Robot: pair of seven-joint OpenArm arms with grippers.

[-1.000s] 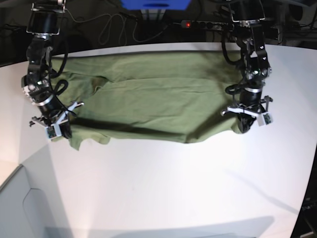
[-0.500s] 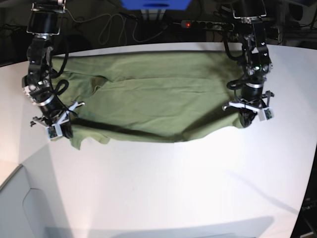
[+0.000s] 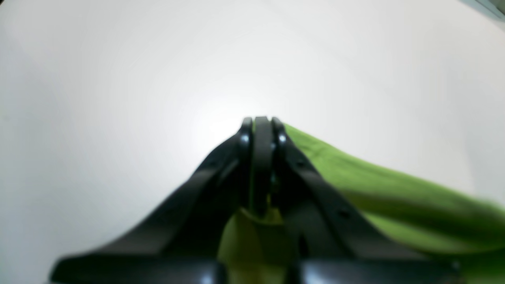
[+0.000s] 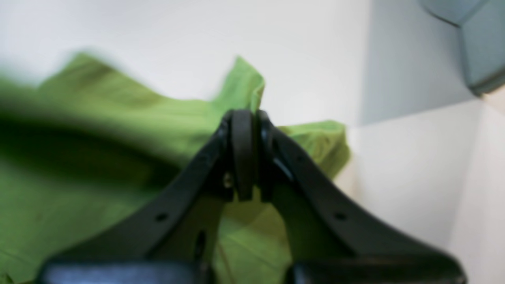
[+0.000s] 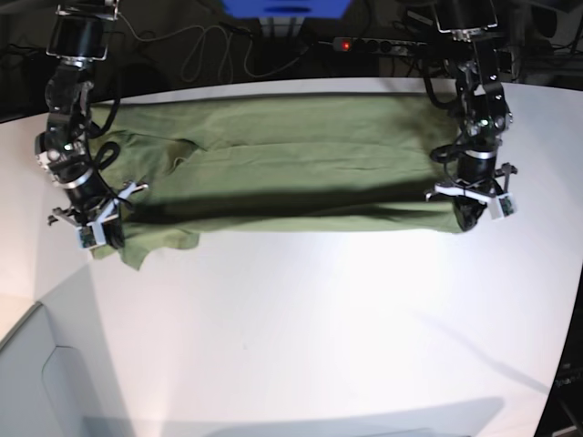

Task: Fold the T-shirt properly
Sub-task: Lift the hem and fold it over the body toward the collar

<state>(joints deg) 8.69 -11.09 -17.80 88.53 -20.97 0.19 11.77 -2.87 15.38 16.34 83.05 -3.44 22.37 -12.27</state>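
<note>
Stretching T-shirt, base view only.

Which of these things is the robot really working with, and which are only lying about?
In the job:
- olive-green cotton T-shirt, spread across the white table
- left gripper, shut on its hem end
- right gripper, shut on its sleeve end

Just lying about:
- black power strip with red light
- loose cables

White tabletop, broad and glossy, catching a soft bright glare near the middle. Behind its far edge, dark: tangled cables, a black power strip with a red lamp lit, a blue box at the top. Grey panel at the lower left corner.
</note>
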